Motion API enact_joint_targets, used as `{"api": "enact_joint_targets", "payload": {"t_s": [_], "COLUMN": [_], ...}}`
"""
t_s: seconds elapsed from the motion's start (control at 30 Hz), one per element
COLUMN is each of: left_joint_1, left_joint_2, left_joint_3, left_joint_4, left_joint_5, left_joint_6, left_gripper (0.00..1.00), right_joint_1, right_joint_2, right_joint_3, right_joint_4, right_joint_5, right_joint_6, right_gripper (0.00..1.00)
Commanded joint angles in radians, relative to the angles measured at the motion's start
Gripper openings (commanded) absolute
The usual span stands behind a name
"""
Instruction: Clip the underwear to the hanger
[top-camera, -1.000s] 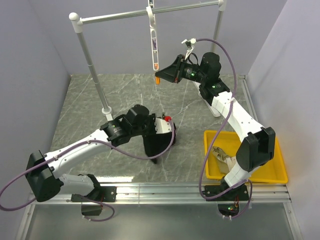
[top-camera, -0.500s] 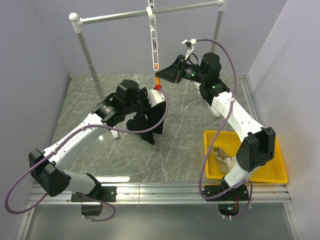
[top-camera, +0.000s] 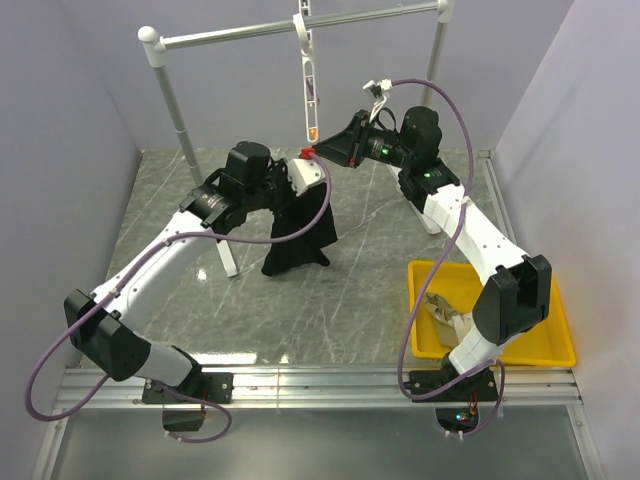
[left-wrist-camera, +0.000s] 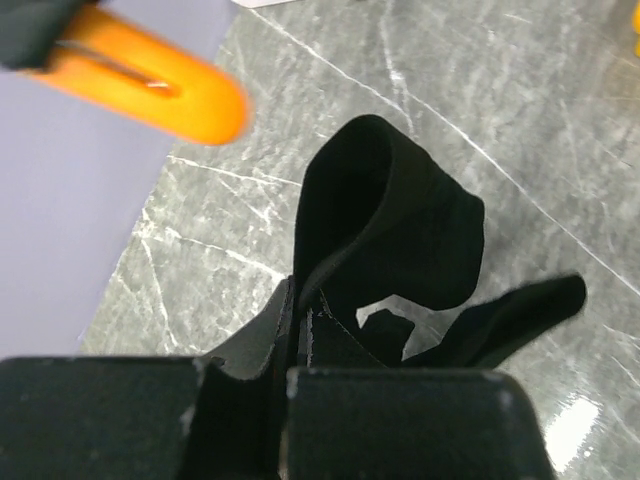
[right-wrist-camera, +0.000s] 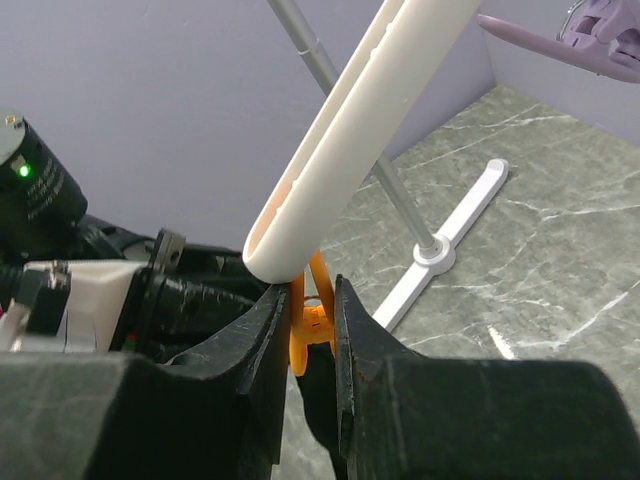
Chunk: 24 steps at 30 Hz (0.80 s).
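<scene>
underwear (top-camera: 298, 235), black and limp, hangs in a loose fold from the left gripper (left-wrist-camera: 300, 320) above mid-table. left arm arches up toward 1 o'clock, jaws clamped on the fabric. at 12 o'clock of it the white hanger (top-camera: 308, 90) dangles from the rail (top-camera: 230, 35). right arm reaches toward 9 o'clock, right gripper (right-wrist-camera: 310, 310) pinching the hanger's orange clip (right-wrist-camera: 305, 335).

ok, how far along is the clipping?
Done: left tool grips the underwear, held up beside the lower end of the hanger. In hand: right tool pinches the orange clip there. Left: get fabric into the clip, release both.
</scene>
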Motion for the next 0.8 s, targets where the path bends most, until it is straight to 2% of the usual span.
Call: {"api": "enact_joint_targets", "payload": {"t_s": [0.0, 0.53, 0.77], "left_joint_1": [0.018, 0.048, 0.056], "left_joint_2": [0.002, 0.019, 0.032], "left_joint_3": [0.065, 0.114, 0.128], "left_joint_4": [0.022, 0.034, 0.036], "left_joint_5": [0.033, 0.053, 0.058], "left_joint_6": [-0.025, -0.042, -0.048], "left_gripper": [0.00, 0.00, 0.00], "right_joint_1": [0.003, 0.033, 0.038], "right_joint_2": [-0.037, -0.030, -0.026], "right_joint_3": [-0.006, 0.013, 0.016], "right_joint_4": [-0.032, -0.124, -0.130], "right_joint_5": [0.031, 0.085, 0.082], "right_joint_6": [-0.021, -0.164, -0.170], "right_gripper": [0.00, 0.00, 0.00]}}
